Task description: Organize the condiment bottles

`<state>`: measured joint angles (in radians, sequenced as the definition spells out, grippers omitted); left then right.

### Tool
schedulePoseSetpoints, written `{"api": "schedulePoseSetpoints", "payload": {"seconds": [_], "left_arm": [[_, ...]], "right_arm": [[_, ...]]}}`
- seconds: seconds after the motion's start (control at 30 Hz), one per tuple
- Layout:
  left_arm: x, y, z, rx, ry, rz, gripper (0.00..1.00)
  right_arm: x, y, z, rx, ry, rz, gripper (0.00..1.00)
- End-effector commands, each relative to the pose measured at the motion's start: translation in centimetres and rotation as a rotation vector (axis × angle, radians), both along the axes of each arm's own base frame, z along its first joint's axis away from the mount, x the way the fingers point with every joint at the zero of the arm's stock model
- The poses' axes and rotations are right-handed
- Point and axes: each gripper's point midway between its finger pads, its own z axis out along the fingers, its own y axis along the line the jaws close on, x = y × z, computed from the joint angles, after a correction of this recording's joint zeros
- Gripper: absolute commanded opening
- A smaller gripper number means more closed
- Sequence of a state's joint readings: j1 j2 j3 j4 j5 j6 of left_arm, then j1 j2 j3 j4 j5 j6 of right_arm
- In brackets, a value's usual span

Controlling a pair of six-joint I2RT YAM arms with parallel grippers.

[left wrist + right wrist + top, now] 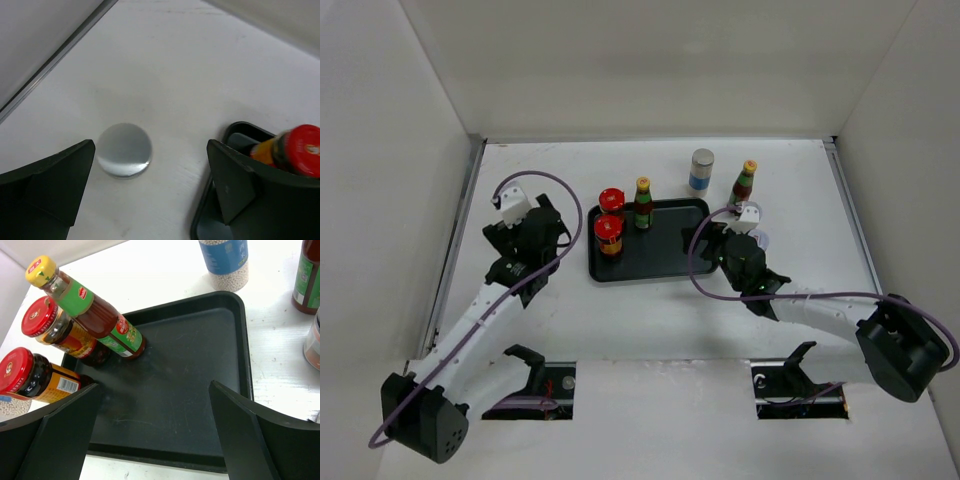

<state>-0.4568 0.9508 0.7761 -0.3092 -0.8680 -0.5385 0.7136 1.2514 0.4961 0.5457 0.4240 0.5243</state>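
Condiment bottles (643,203) were split: two red-lidded jars (37,315) and one slim bottle (95,315) stood in the tray (200,365); others stood on the desk (800,200). My left gripper (151,146) hung wide open and empty over a grey-topped cylinder (124,150) beside the tray; my right gripper (155,385) gaped empty above the tray. Next, I judged: descend, close, lift it in.

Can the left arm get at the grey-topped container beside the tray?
Likely yes: the left gripper hangs above the grey-topped container, jaws wide open, nothing between; the tray sits apart to one side.
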Motion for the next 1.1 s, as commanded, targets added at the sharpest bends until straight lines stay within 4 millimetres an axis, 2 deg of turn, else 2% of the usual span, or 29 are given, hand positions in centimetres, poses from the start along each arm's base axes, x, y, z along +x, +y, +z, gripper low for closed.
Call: {"api": "schedulePoseSetpoints", "payload": {"seconds": [0.0,0.2,0.43,0.5,0.6,0.73,0.8,0.87,1.07], "left_arm": [[-1.2,1.7,-2.3,-0.065,0.062,0.048,0.99],[-0.8,2.9,-5.2,-0.036,0.092,0.100,0.99],[1.5,2.1,-6.2,-0.054,0.067,0.088,0.95],[2.0,2.1,-6.3,-0.048,0.065,0.098,0.90],[2.5,2.1,-7.0,-0.054,0.060,0.091,0.76],[2.3,1.9,-6.9,-0.053,0.047,0.070,0.51],[2.0,1.8,-5.4,-0.045,0.015,0.057,0.45],[1.7,1.4,-2.8,-0.039,-0.047,0.029,0.43],[-0.3,-1.7,9.9,-0.047,-0.316,-0.102,0.43]], "right_arm": [[0.4,0.6,2.1,0.049,-0.047,0.011,0.97],[0.3,0.5,2.2,0.051,-0.046,0.009,0.98],[0.4,0.9,1.8,0.051,-0.033,0.020,0.98],[0.4,1.0,1.8,0.050,-0.032,0.025,0.98],[0.4,0.7,2.1,0.057,-0.042,0.017,0.98],[0.3,0.4,2.3,0.054,-0.046,0.013,0.98],[0.4,0.3,2.2,0.061,-0.046,0.006,0.98],[0.4,0.6,2.1,0.054,-0.038,0.017,0.98],[0.7,0.8,1.4,0.046,-0.021,0.019,0.98]]}}
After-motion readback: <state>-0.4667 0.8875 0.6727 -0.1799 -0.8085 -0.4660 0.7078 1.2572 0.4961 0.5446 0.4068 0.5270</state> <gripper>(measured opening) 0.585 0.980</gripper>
